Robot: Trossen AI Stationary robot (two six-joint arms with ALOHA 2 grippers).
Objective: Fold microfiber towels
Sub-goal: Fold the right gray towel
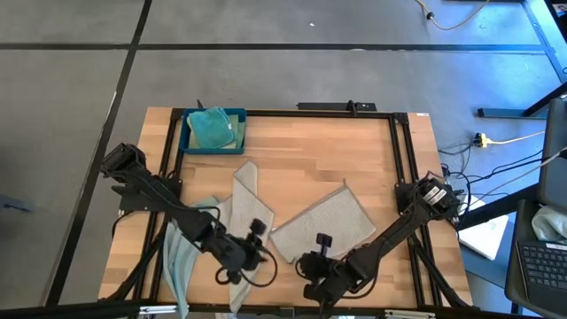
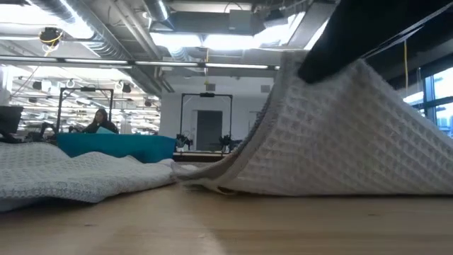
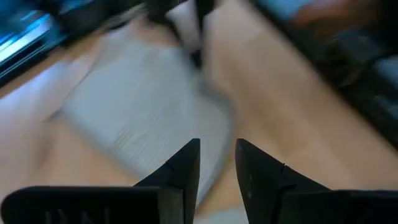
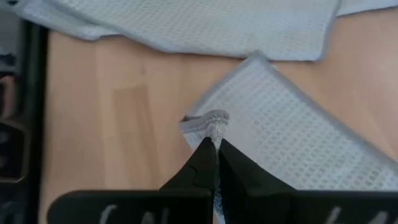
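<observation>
A light grey towel [image 1: 323, 226] lies spread in the table's middle; its near corner is raised, as the low view [image 2: 340, 142] shows. My right gripper [image 4: 216, 142] is shut on that corner near the table's front edge [image 1: 303, 263]. My left gripper [image 3: 217, 165] is open and empty, just left of it [image 1: 257, 248], over a second grey towel [image 1: 244, 208] that lies rumpled on the table. A pale blue towel [image 1: 182, 257] lies at the near left. A teal towel [image 1: 208, 127] and a pale green one [image 1: 236, 133] lie in the blue tray [image 1: 188, 146]. My right gripper pinches the grey towel's bunched near corner [image 4: 216, 119] between its two fingertips. The fingers come from the table's right side, slanting down. The corner is lifted off the wood and the cloth slopes down from it; the rest of the towel [image 4: 298, 143] lies flat on the table.
The dark blue tray stands at the far left corner. A black metal frame [image 1: 397, 159] runs around the table's edges. Bare wood [image 1: 301, 159] shows between the tray and the spread towel. A person [image 2: 95, 122] sits far off in the room.
</observation>
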